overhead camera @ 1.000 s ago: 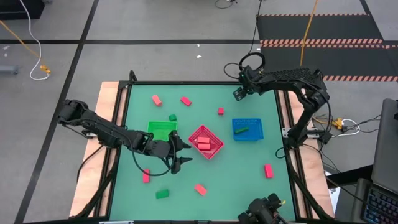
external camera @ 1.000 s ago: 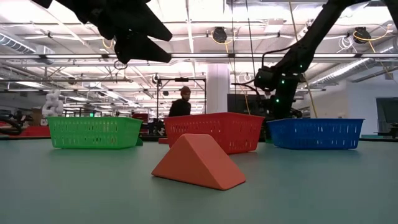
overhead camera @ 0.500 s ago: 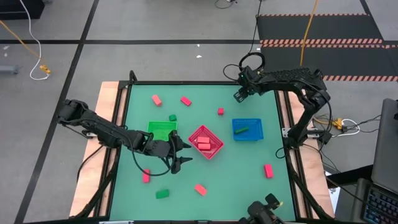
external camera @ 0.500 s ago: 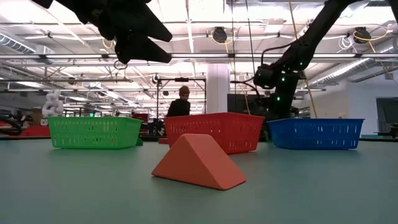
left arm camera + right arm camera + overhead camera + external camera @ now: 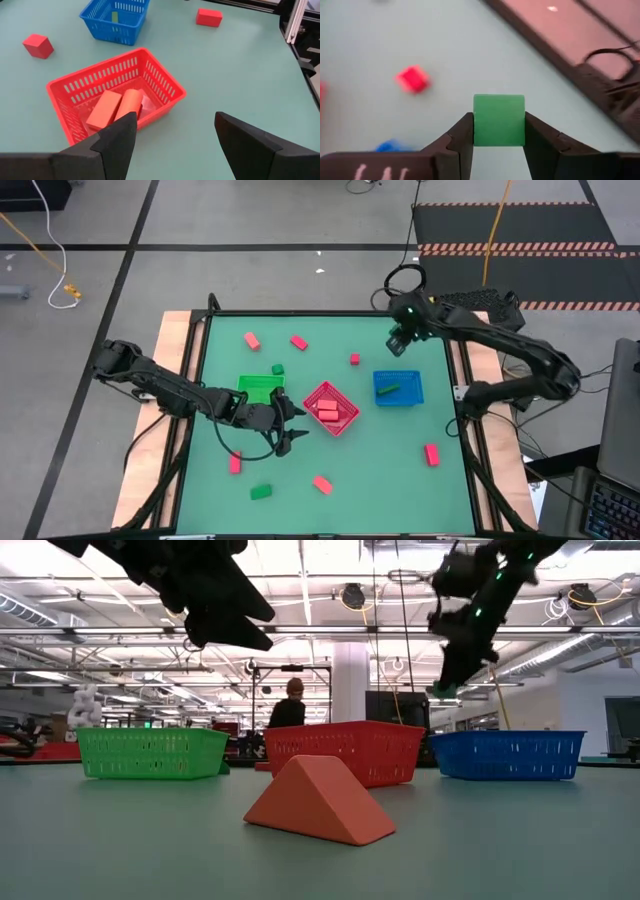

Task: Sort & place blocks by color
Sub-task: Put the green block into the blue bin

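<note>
My right gripper (image 5: 499, 118) is shut on a small green block (image 5: 499, 107), high over the table's far right part (image 5: 398, 343), just beyond the blue basket (image 5: 398, 387). My left gripper (image 5: 174, 120) hangs open and empty over the table, near the red basket (image 5: 115, 100), which holds two pink blocks (image 5: 120, 106). The green basket (image 5: 260, 388) stands to the left of the red one. Loose red, pink and green blocks lie flat on the mat, among them a pink wedge (image 5: 320, 800) near the front edge. My right gripper pinches the green block by two opposite side faces (image 5: 479, 125) between its two fingers. The fingers slant downward. The block sits square between them, lifted clear of the table.
Red blocks (image 5: 251, 339) (image 5: 299, 342) (image 5: 355, 359) lie at the far side and a green one (image 5: 278, 369) by the green basket. Near the front lie a pink block (image 5: 235, 464), a green block (image 5: 261, 492) and a red block (image 5: 431, 454). A person stands beyond the table (image 5: 290, 705).
My right gripper has risen well above the table at the far right and come a little toward the blue basket, its arm folding back toward the right edge. My left arm has kept still.
</note>
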You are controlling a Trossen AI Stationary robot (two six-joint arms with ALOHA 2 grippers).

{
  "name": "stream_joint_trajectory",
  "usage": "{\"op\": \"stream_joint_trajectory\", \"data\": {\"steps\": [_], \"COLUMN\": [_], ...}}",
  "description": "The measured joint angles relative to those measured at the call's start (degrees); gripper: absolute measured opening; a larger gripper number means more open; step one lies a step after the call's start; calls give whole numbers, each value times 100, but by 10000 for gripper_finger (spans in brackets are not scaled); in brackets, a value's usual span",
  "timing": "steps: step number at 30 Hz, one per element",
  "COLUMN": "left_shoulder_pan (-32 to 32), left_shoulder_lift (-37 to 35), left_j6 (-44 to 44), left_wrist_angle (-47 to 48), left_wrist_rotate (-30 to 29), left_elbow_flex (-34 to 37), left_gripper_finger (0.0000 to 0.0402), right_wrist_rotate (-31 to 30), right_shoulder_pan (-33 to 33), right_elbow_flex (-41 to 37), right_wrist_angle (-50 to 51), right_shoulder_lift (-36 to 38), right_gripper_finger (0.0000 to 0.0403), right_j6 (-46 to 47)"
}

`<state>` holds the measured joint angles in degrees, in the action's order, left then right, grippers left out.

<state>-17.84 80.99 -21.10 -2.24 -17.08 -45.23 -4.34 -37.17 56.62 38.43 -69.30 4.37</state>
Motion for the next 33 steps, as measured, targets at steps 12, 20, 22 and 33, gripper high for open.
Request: {"op": "stream_joint_trajectory", "data": {"steps": [12,20,22,33], "left_shoulder_pan": [19,-49,-72,-116], "left_shoulder_lift": [0,-1,0,0], "left_j6": [-4,-169,-207,-318], "left_wrist_angle": [127,444,549,726], "left_wrist_rotate": [0,-3,-3,-2], "left_elbow_flex": [0,0,0,0], "left_gripper_finger": [271,271,271,271], "right_wrist_rotate": [466,-261,-295,-157], "right_shoulder_pan": [2081,2763,2829,2835], "right_elbow_flex": [0,-168,-311,-1010], "right_wrist_angle": [844,1664,1646,1222], "right_shoulder_lift": [807,535,500,487], "right_gripper_finger": [122,122,122,149], "right_j6": [1675,2246,2351,2536]}}
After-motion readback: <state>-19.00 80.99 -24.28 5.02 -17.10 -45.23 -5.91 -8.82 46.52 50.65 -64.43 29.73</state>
